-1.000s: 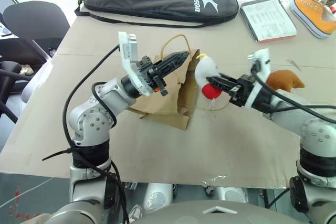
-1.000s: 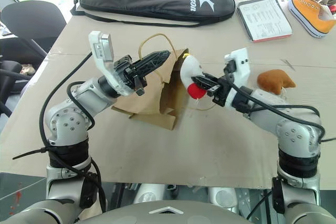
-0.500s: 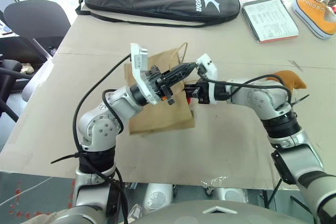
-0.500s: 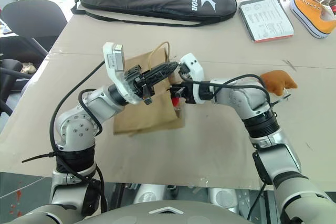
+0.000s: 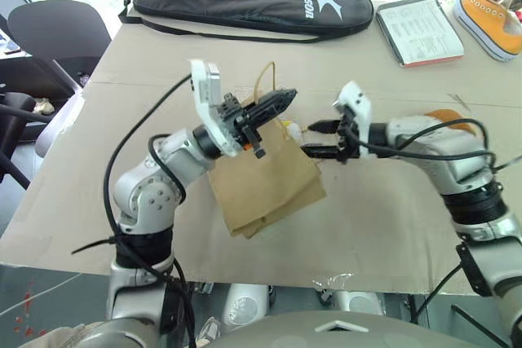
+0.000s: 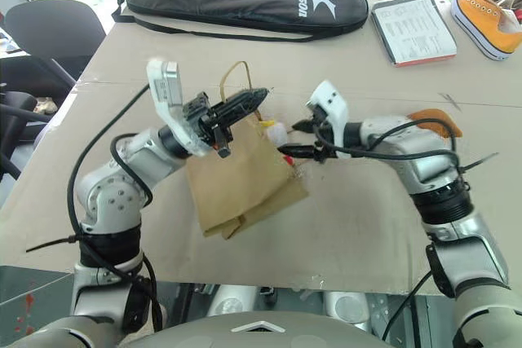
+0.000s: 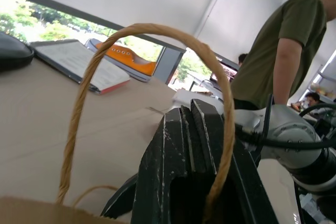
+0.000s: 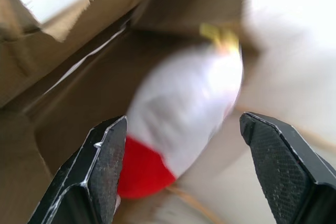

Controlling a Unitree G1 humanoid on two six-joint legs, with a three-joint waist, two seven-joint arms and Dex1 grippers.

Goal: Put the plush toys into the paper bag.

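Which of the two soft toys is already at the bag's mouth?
The white toy with the red end, inside the paper bag's opening; the orange-brown one lies on the table.

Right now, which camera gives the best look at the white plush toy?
The right wrist view: the white plush toy with its red end lies in the paper bag mouth. The eye views show a small white bit at the bag's mouth.

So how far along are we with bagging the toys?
About halfway. The white plush toy sits in the mouth of the paper bag, with the right gripper open around it. The left gripper holds the bag's handle. The orange-brown plush toy lies on the table.
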